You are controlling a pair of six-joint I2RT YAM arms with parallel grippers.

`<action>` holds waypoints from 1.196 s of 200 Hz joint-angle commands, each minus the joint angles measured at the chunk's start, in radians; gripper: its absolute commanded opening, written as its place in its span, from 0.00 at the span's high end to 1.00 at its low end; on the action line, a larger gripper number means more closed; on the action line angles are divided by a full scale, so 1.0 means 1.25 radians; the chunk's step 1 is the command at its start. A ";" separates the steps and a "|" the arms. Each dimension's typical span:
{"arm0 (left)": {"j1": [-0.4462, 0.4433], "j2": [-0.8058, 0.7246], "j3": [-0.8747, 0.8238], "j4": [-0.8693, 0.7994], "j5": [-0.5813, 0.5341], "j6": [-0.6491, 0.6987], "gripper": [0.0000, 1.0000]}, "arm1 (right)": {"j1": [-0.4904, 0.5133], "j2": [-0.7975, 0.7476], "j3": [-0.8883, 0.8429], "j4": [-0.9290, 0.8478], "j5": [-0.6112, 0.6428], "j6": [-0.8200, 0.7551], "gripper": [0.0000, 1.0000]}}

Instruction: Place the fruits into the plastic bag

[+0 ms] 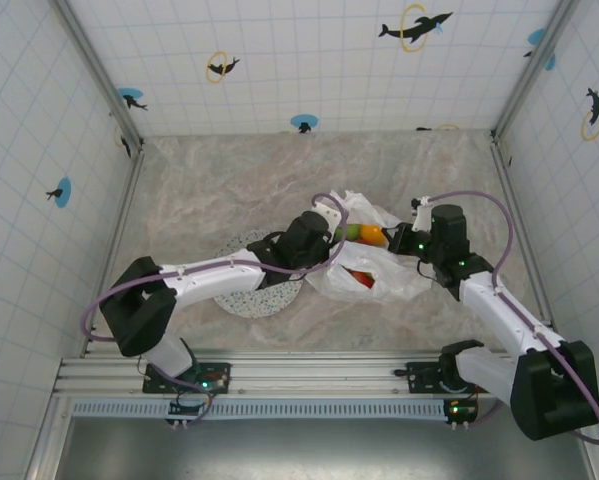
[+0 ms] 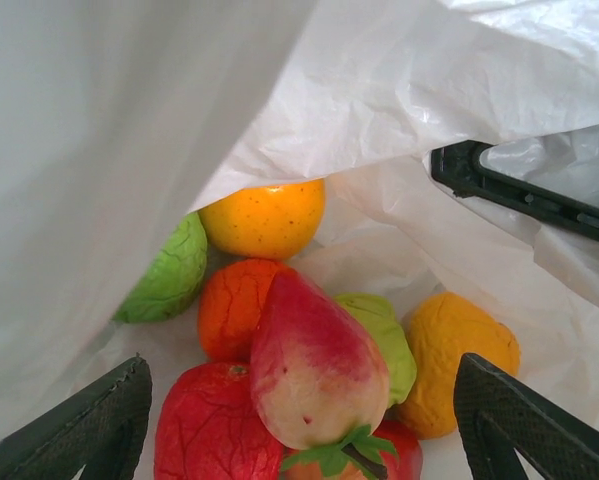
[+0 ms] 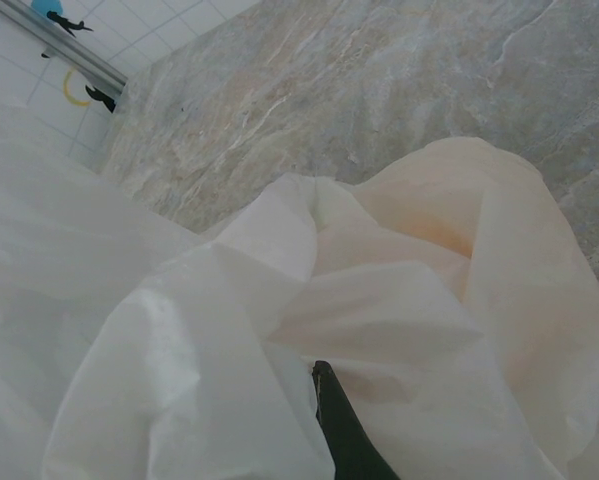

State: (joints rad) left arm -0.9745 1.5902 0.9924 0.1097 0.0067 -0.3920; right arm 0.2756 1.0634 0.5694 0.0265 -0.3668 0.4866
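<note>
The plastic bag (image 1: 399,272) lies crumpled at the table's middle right, its mouth facing left. Several fruits (image 2: 314,355) are piled inside: a red-and-cream one on top, red, orange, yellow (image 2: 264,215) and green (image 2: 169,275) ones around it. Green and orange fruits (image 1: 364,235) show at the mouth from above. My left gripper (image 2: 299,445) is inside the mouth, open, its fingers (image 2: 89,425) wide on either side of the pile and touching no fruit. My right gripper (image 1: 406,240) is shut on the bag's upper edge, and its dark finger (image 3: 344,430) is wrapped in film.
A round speckled plate (image 1: 269,298) lies left of the bag, partly under my left arm. Bare marble tabletop (image 1: 229,180) stretches behind and to the left. Tiled walls close in the workspace on three sides.
</note>
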 commanded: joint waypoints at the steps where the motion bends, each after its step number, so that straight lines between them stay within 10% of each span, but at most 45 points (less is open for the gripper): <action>1: -0.002 -0.050 -0.027 -0.017 -0.018 0.020 0.19 | 0.003 -0.011 0.030 0.000 0.007 -0.010 1.00; 181: 0.064 -0.334 -0.185 -0.094 0.045 0.025 0.08 | 0.001 -0.011 0.031 0.004 0.003 -0.002 1.00; 239: 0.152 -0.442 -0.276 -0.129 0.073 -0.149 0.10 | 0.003 -0.013 0.031 0.007 0.010 -0.004 1.00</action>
State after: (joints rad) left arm -0.8375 1.0641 0.6949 -0.0051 0.0711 -0.4320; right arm 0.2752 1.0580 0.5701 0.0185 -0.3637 0.4820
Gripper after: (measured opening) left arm 0.907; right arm 0.044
